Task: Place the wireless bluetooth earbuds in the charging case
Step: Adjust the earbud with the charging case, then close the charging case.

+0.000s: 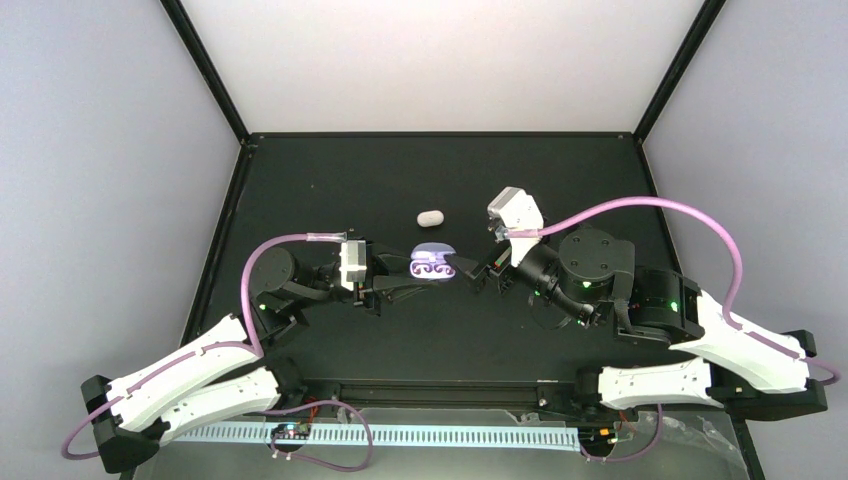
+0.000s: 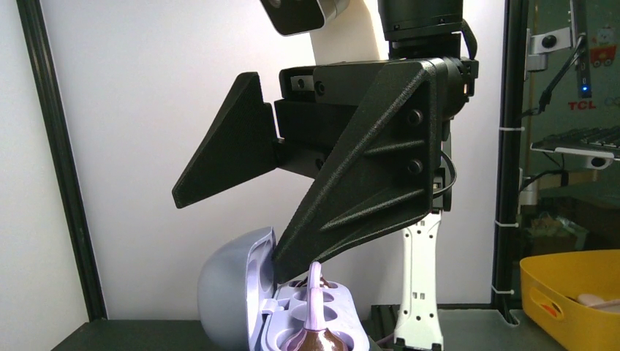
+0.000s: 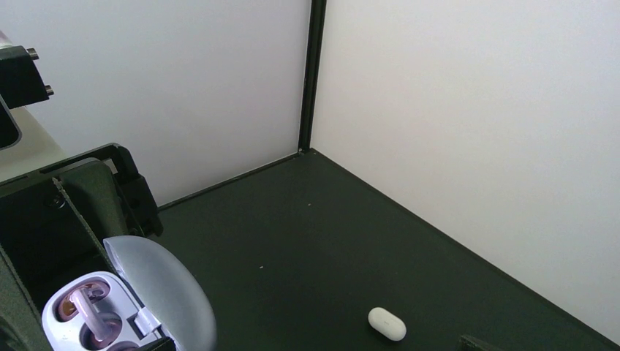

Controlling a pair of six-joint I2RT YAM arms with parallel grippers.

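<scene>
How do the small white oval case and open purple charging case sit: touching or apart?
Apart. Top external view shows bare black table between the small white oval case and the open purple charging case.

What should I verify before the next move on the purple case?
1. Purple case open: ok.
2. Purple earbuds in their wells: ok; fully seated: cannot tell, one stem stands up in the left wrist view.
3. Right gripper open: ok; one fingertip sits at the lid's inner edge.
4. Left gripper hold on the case: cannot tell.
5. White case shut, lying apart from both arms: ok.
6. White earbuds located: cannot tell, none in view.
</scene>
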